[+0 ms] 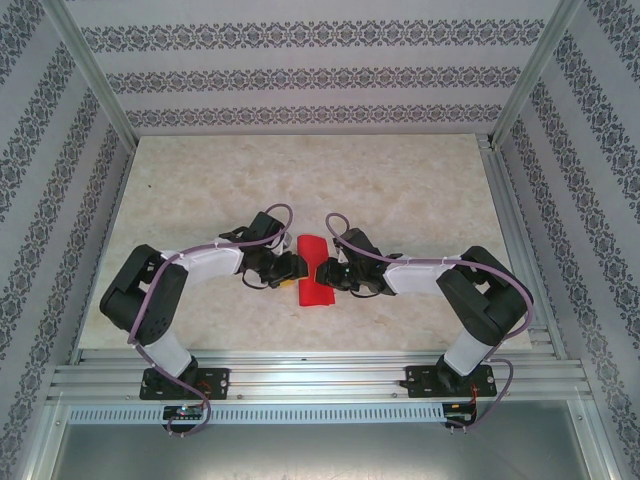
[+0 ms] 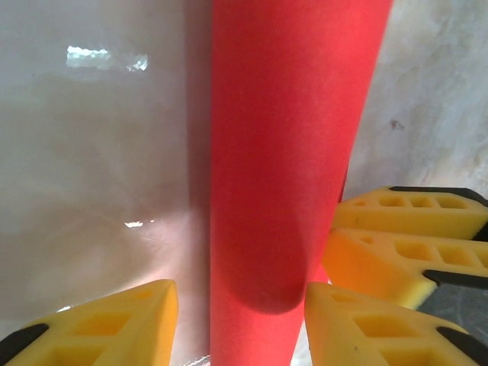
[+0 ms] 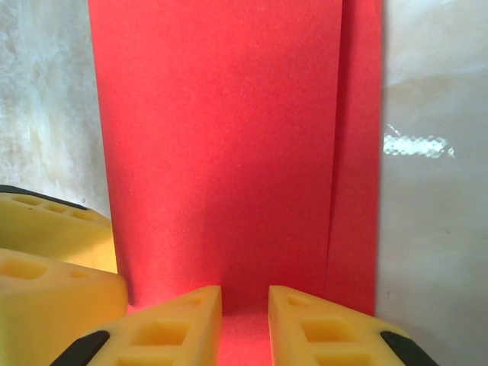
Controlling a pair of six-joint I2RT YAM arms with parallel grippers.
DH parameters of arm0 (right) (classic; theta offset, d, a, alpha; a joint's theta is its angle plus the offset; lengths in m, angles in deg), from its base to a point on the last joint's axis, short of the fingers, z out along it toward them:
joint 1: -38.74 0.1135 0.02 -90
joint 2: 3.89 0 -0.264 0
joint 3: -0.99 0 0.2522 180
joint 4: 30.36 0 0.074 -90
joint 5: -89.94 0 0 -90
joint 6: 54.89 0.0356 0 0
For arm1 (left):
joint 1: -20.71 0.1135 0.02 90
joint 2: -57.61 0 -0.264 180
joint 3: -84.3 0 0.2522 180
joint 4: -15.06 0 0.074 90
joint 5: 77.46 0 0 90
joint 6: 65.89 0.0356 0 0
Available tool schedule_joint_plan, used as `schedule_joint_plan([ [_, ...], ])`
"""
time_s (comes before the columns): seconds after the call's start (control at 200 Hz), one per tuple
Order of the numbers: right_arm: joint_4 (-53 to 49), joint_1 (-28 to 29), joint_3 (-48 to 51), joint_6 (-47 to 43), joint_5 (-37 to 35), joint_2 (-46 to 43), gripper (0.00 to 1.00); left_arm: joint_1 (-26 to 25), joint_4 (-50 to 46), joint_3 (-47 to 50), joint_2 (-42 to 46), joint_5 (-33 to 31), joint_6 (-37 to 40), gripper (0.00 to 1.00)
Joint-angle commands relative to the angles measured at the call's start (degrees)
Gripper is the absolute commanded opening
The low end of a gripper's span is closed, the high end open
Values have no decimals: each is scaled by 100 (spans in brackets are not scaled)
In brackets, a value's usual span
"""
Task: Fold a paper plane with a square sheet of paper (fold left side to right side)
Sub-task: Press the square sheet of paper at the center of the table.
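Nearest, both hands were met at the square sheet of paper (image 1: pixel 316 292), which lay doubled over, red face up, in the middle of the tabletop (image 1: pixel 400 180). The left hand (image 2: pixel 240 293) was spread, straddling the rounded, uncreased fold without clamping it. The right hand (image 3: pixel 244 293) was narrowly parted, its tips set down on the layers and pinching nothing. The upper edge was seen lying short of the lower one. A good crease would be judged to need the edges squared and pinned first, then the bulge flattened gently along its length.
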Motion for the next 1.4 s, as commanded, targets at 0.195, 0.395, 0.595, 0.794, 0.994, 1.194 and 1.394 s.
schedule_joint_plan([
  [0.195,-94,3,-170,-45,-63,-174,25,-4,262,-98,-164,59,54,42],
  [0.395,-586,-227,-101,-262,-229,-752,28,-7,278,-120,-208,57,15,42],
  [0.595,-1094,-758,234,-548,-410,-1341,33,-9,277,-173,-243,28,-8,42],
  [0.794,-1185,-1027,470,-613,-409,-1594,33,-2,233,-195,-267,-65,-21,43],
  [0.994,-1140,-1038,472,-609,-348,-1518,33,-12,159,-269,-347,-64,18,43],
  [1.194,-1087,-1039,458,-608,-295,-1455,33,-14,35,-322,-392,-95,110,43],
  [1.394,-1078,-1030,454,-604,-284,-1429,33,-63,-121,-400,-443,-128,240,42],
])
